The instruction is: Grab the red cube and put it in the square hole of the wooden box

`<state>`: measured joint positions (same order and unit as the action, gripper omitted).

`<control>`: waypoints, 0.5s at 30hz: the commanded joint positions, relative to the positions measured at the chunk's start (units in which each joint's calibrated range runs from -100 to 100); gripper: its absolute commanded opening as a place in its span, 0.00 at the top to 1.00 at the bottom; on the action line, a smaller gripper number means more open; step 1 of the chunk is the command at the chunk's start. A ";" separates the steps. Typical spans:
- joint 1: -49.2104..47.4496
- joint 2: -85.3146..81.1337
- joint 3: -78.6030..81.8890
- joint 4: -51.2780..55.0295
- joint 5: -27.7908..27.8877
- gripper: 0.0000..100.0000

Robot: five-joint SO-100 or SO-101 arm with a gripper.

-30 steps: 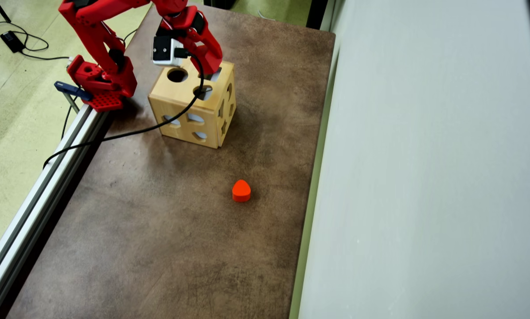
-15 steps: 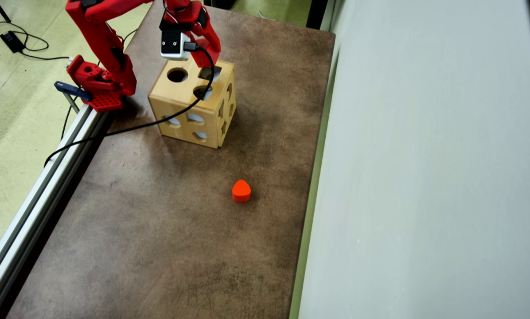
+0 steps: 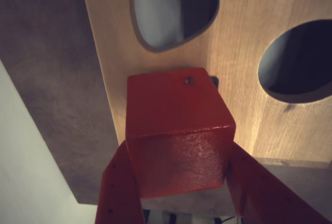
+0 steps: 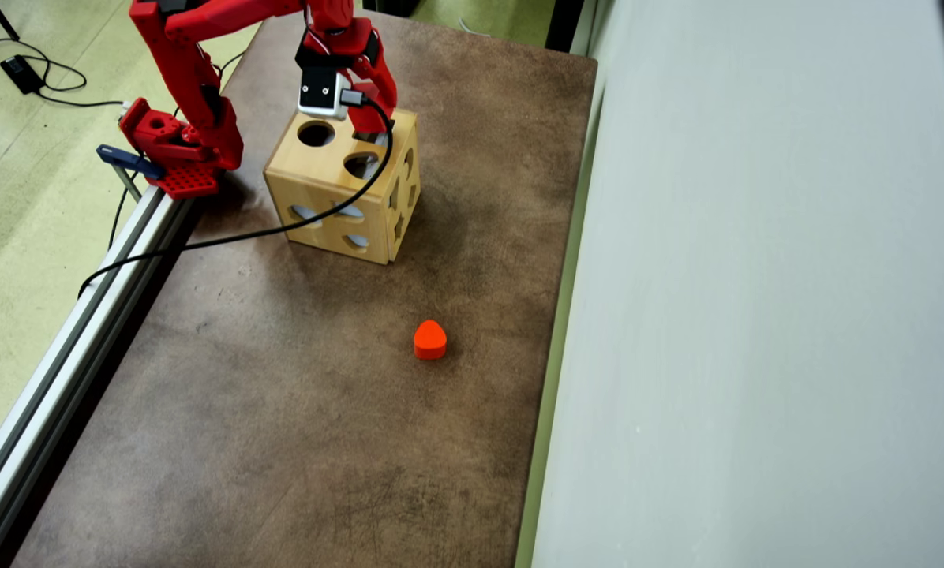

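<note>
In the wrist view the red cube is clamped between my two red fingers, and my gripper is shut on it. It hangs just above the top face of the wooden box. Only a dark sliver of the square hole peeks out past the cube's far right corner; the cube covers the rest. In the overhead view my gripper points down at the rear right of the wooden box, over the square hole. The cube itself is hidden by the arm there.
The box top also has a round hole and a teardrop hole. An orange-red rounded block lies on the brown table. A pale wall runs along the right, an aluminium rail along the left. A black cable trails over the box.
The wrist has swung to the right in the overhead view and stands steeper, bringing the gripper more squarely above the rear right part of the box top. The orange-red block has not moved.
</note>
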<state>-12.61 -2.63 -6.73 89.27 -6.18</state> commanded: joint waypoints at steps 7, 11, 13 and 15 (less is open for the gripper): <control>-0.69 0.12 -2.31 0.12 0.39 0.98; -0.91 0.29 -2.04 0.20 0.10 0.98; -0.91 1.14 -2.04 0.28 -0.10 0.98; -0.98 1.91 -2.04 0.28 -0.15 0.98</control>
<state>-13.12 -1.02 -6.73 89.27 -6.23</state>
